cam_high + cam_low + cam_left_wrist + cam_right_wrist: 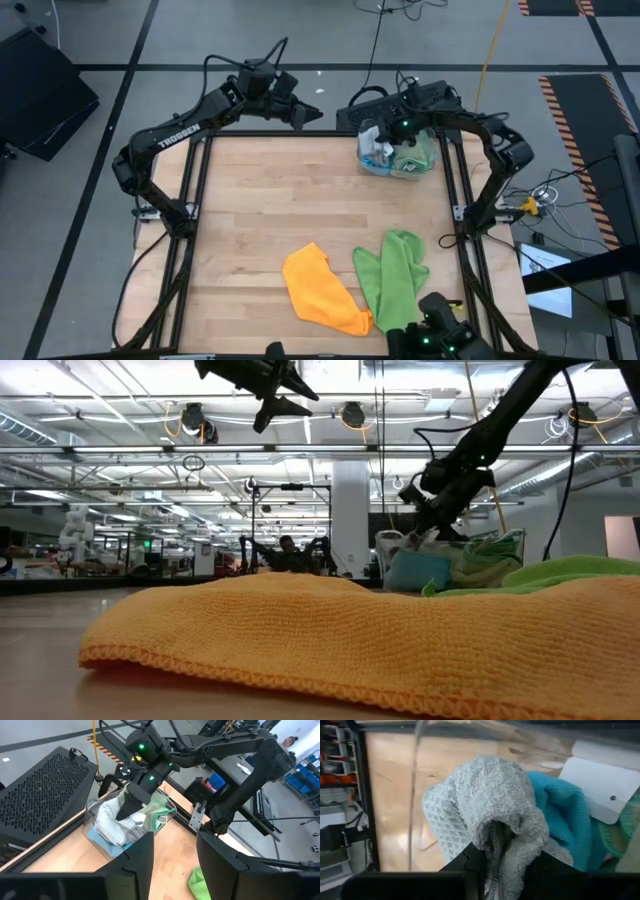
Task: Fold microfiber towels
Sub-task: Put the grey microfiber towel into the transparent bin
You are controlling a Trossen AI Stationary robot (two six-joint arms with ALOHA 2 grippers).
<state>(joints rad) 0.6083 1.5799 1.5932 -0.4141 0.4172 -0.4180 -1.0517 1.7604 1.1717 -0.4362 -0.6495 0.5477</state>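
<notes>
Right claw (502, 857) pinches grey towel (490, 795), seemingly inside bin (395, 165).

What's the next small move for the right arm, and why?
Probably lift straight up. The right gripper is down in the clear bin, pinched on the grey towel, which is still bunched among the other cloths. Raising it should free the towel. The left gripper waits, open, above the table's far edge.

An orange towel (320, 290) is spread crumpled on the near part of the table, with a lime green towel (393, 275) lying just to its right, edges touching. At the far right, a grey towel (490, 820), a bright blue one (555, 815) and a sage green one (420, 155) are bunched together in a clear bin (372, 165).
</notes>
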